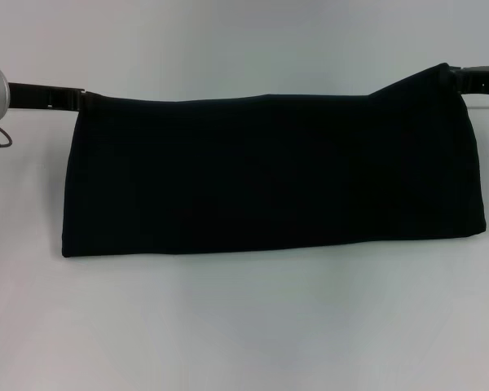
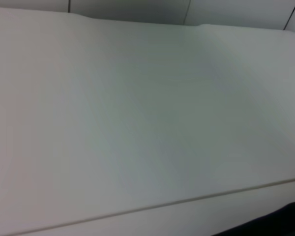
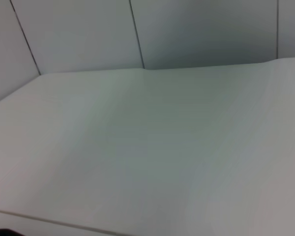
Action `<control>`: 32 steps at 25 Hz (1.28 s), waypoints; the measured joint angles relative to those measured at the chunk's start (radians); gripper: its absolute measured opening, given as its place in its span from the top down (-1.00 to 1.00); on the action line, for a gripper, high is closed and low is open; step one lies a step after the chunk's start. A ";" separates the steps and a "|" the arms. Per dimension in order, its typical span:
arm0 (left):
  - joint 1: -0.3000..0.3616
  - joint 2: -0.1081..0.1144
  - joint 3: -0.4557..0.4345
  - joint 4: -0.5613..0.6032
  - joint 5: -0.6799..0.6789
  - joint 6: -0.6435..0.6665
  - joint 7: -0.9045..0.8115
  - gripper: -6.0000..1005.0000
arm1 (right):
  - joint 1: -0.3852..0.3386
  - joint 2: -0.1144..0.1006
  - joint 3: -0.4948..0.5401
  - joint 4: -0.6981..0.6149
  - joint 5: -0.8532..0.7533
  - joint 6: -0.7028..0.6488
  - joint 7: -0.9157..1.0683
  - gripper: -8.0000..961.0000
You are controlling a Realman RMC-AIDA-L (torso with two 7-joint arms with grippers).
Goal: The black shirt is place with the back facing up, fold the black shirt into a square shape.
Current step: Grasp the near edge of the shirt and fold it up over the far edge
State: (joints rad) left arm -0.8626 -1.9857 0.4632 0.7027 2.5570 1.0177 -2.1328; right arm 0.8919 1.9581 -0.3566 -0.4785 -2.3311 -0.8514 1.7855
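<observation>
In the head view, the black shirt (image 1: 269, 175) fills the middle of the frame as a wide, already folded band held up over the white table (image 1: 244, 326). Its lower edge runs nearly straight; its two upper corners are raised. The left gripper (image 1: 80, 99) reaches in from the upper left and meets the shirt's upper left corner; the right gripper (image 1: 454, 75) reaches in from the upper right and meets the upper right corner, which peaks upward. Both seem to be pinching cloth, with their fingers shut or nearly shut.

In the left wrist view, bare table and wall panels show, with a dark sliver of shirt (image 2: 280, 221) at the lower right corner.

The right wrist view shows table and wall panels, nothing of the fingers.

The shirt looks light, limp and sag-prone, not fragile. Corners and hems are the sensible places to hold, kept taut between both arms.
</observation>
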 joint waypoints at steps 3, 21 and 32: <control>-0.004 -0.004 0.000 -0.017 -0.001 -0.034 0.011 0.98 | 0.002 0.001 -0.013 0.014 0.001 0.037 0.005 0.79; -0.036 -0.038 0.008 -0.187 -0.095 -0.316 0.118 0.98 | 0.034 0.035 -0.021 0.123 0.076 0.271 -0.106 0.77; -0.036 -0.080 0.010 -0.200 -0.106 -0.429 0.130 0.80 | 0.035 0.037 -0.058 0.121 0.082 0.326 -0.105 0.75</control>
State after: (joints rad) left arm -0.8982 -2.0657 0.4733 0.5026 2.4511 0.5888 -2.0029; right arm 0.9267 1.9949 -0.4141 -0.3571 -2.2490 -0.5254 1.6802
